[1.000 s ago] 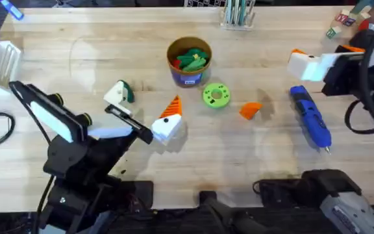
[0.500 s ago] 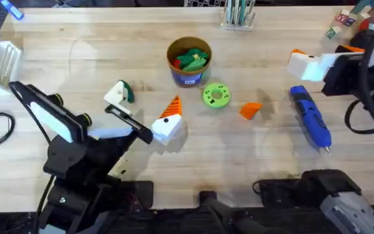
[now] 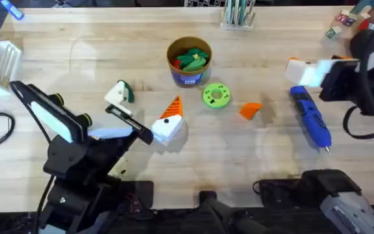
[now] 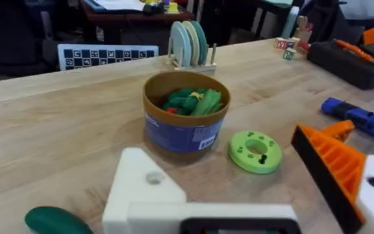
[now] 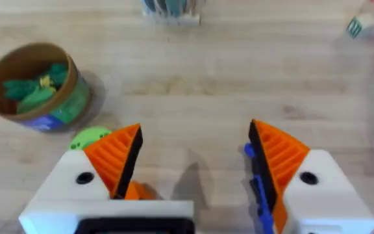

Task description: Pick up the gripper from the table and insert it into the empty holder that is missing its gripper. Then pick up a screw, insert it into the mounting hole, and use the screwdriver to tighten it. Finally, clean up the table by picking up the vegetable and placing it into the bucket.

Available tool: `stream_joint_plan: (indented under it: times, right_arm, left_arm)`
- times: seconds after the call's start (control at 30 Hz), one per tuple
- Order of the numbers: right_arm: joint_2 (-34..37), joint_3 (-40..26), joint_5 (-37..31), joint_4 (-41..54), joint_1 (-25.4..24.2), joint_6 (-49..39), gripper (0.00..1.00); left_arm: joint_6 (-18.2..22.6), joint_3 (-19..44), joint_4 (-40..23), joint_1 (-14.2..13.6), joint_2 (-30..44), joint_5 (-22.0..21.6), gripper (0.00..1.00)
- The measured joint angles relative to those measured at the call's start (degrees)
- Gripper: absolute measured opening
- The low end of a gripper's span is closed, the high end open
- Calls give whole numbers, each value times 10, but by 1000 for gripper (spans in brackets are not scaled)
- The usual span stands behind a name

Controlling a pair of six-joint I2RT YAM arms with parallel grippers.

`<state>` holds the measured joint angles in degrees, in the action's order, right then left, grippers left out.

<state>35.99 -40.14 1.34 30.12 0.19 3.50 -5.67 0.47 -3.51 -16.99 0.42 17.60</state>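
A small orange gripper [image 3: 250, 110], a ribbed triangular wedge, lies loose on the wooden table [image 3: 76, 65] near the centre of the overhead view, its pointed tip toward about 1 o'clock. At 9 o'clock from it sits a bright green disc [image 3: 215, 95], and beyond that at 11 o'clock the round bucket [image 3: 189, 62], brown-rimmed with a blue label, holding green toy pieces. At 3 o'clock from the wedge lies the blue screwdriver [image 3: 310, 117], its long axis running from 11 to 5 o'clock, metal tip toward 5. The left gripper [image 3: 145, 110] rests low on the table with its fingers spread; one white holder [image 3: 116, 95] is bare, with the dark green vegetable [image 3: 128, 93] beside it, while the other carries an orange pad. The right gripper [image 5: 193, 162] hovers with its fingers wide apart, gripping nothing.
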Motion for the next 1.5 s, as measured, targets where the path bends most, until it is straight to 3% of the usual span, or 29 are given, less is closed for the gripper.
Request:
stream_joint_plan:
  times: [0.2,0.33,0.53,0.73,0.93,1.07,1.23,1.3,1.37,1.5]
  right_arm:
    - [1,0,5,58,0,29,992]
    - [28,-15,47,122,6,5,993]
    - [133,-101,71,266,83,-68,994]
    - [209,-124,55,283,158,-123,991]
    - [304,-124,39,262,181,-150,971]
    - [356,-124,34,230,181,-160,690]
    - [383,-124,30,221,181,-165,465]
    - [383,-124,30,220,181,-167,299]
    - [383,-124,28,217,181,-169,58]
    - [383,-128,28,222,181,-169,13]
  left_arm:
    - [0,0,2,0,0,58,986]
    - [0,0,3,0,0,113,987]
    - [0,0,1,0,0,181,986]
    - [0,0,-1,0,0,224,987]
    - [0,0,-1,0,0,238,988]
    - [-2,0,-2,0,0,242,987]
    - [-2,0,-2,0,0,245,986]
    - [-2,0,-2,0,0,246,987]
    - [-2,0,-2,0,0,246,988]
    - [-2,0,-2,0,0,246,988]
